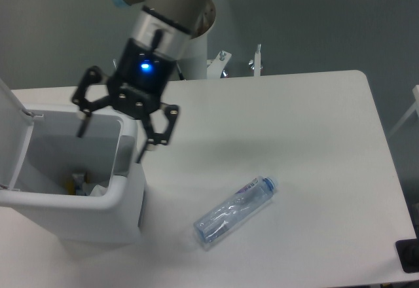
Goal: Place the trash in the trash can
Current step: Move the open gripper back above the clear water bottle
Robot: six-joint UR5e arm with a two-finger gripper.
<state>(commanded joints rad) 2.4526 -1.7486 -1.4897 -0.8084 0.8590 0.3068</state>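
Lying flat on table (pixel 314 118): clear blue-tinged bottle (pixel 236 211), blue cap.

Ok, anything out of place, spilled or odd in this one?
Nothing spilled or damaged. The clear bottle lies on its side on the table, outside the open trash can, which already holds some scraps. The tool hangs open and empty over the can's rim.

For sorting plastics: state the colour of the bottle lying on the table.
Clear bottle, tinged blue; fixed camera view.
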